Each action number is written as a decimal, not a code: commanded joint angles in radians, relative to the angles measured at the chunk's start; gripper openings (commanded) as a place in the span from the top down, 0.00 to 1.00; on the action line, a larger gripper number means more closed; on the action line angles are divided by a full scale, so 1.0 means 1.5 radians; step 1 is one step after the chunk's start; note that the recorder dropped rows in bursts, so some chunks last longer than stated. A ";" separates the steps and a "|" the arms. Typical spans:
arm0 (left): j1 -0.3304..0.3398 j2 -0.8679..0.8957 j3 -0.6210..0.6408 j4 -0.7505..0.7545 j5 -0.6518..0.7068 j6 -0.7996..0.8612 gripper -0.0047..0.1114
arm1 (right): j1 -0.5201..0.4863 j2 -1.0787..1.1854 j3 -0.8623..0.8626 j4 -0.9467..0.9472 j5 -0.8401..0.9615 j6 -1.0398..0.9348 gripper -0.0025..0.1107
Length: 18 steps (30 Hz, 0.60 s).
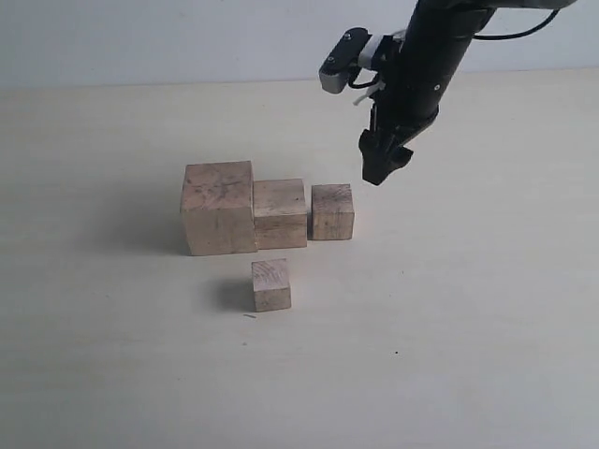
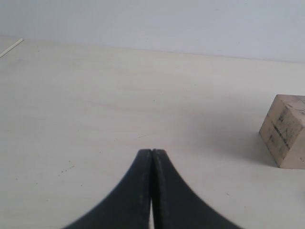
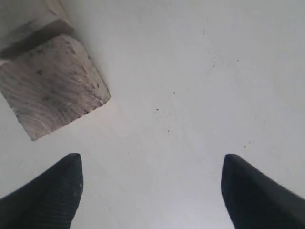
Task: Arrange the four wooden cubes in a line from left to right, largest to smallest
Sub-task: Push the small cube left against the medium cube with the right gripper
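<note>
1. The right fingers (image 3: pixel 47 195) stand wide apart with only bare table (image 3: pixel 190 71) between them. They hold nothing and touch nothing.
2. In the exterior view, these fingers hang in the air pointing down. They are behind the third cube (image 1: pixel 332 211), a little to its right and clear of it.
3. In the right wrist view, the third cube lies off to one side ahead of the fingertips, outside the gap between them.
4. The left fingers (image 2: pixel 138 191) are pressed together tip to tip with nothing caught between them, well above the table.
5. A wooden cube (image 2: pixel 286 131) sits well off to one side of the left fingers. I cannot tell which of the four it is.
6. The largest cube (image 1: pixel 218 208), the second cube (image 1: pixel 280 213) and the third cube form a row, largest on the left. The first two touch, and the third stands just beside the second.
7. The smallest cube (image 1: pixel 271 285) stands alone in front of the row, nearer the camera and apart from the second cube.
</note>
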 commanded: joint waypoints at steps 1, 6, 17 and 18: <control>-0.005 -0.004 0.002 -0.004 -0.009 0.000 0.96 | 0.001 0.028 0.003 -0.002 -0.001 0.036 0.31; -0.005 -0.004 0.002 -0.004 -0.009 0.000 0.96 | 0.001 0.067 0.003 0.031 -0.001 0.036 0.31; -0.005 -0.004 0.002 -0.004 -0.009 0.000 0.96 | 0.001 0.091 0.003 0.093 -0.004 0.017 0.31; -0.005 -0.004 0.002 -0.004 -0.009 0.000 0.96 | 0.001 0.091 0.003 0.093 -0.006 0.012 0.31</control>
